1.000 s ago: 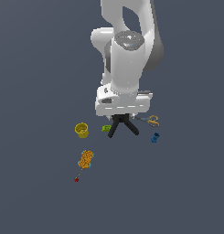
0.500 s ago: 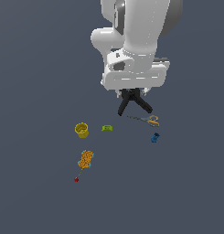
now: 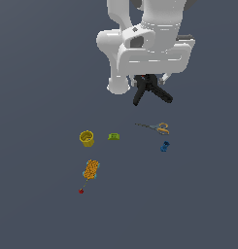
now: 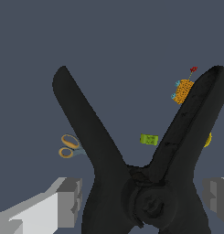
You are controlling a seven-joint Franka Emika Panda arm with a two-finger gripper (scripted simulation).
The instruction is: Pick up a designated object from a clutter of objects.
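Observation:
The black spring clamp (image 3: pixel 150 90) hangs high above the floor, its two splayed legs pointing down below the white hand. My gripper (image 3: pixel 148 80) is shut on the clamp's pivot end; its fingers are mostly hidden by the hand in the exterior view. In the wrist view the clamp (image 4: pixel 145 183) fills the picture, with a grey finger (image 4: pixel 64 200) on one side and the other finger (image 4: pixel 217 194) on the opposite side. Below lies the clutter: yellow cup (image 3: pixel 86 138), green block (image 3: pixel 113 136), scissors (image 3: pixel 157 128), blue block (image 3: pixel 164 146).
An orange-and-teal sponge-like piece (image 3: pixel 92 169) and a tiny red bit (image 3: pixel 81 191) lie nearest the camera. The wrist view shows the scissors (image 4: pixel 67 146), green block (image 4: pixel 149 139) and sponge piece (image 4: pixel 183 90) far beneath the clamp.
The arm has risen and shifted toward the exterior view's right, lifting the black clamp off the floor and away from the other items, which stay in place.

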